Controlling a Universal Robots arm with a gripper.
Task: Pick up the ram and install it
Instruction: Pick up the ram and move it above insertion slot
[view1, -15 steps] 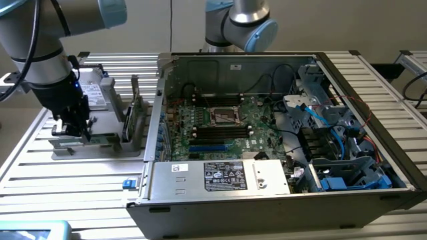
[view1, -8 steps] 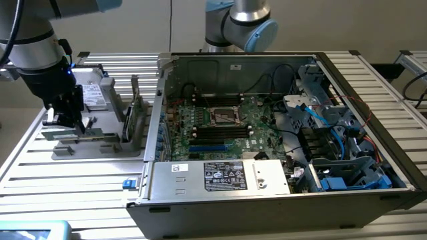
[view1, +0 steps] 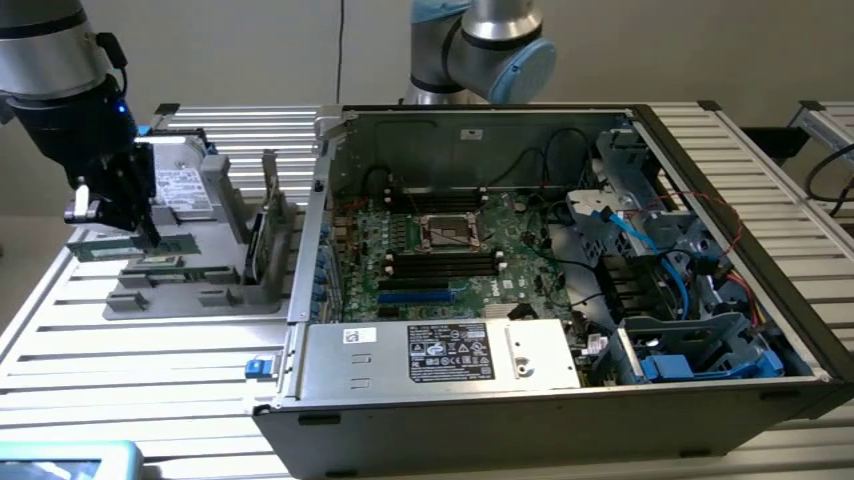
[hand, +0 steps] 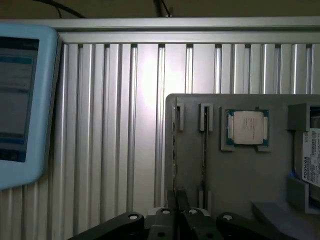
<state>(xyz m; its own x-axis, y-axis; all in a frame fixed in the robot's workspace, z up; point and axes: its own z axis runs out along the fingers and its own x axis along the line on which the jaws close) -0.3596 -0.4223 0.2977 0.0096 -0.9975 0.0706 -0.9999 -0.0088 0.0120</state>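
Your gripper (view1: 143, 236) has its jaws clamped on the ram (view1: 100, 248), over the grey tray (view1: 174, 297), nine o'clock from the case (view1: 534, 130).

An open computer case (view1: 534, 432) lies on a slatted aluminium table (view1: 134, 370), its motherboard (view1: 521, 250) exposed, with a labelled power supply (view1: 441, 352) along the near wall. Towards the exterior view's left, a grey holder (hand: 240, 175) carries a processor (hand: 248, 127), a hard drive (view1: 180, 190) and an upright expansion card (view1: 276, 235). A light-blue screen device (hand: 20, 100) rests on the table
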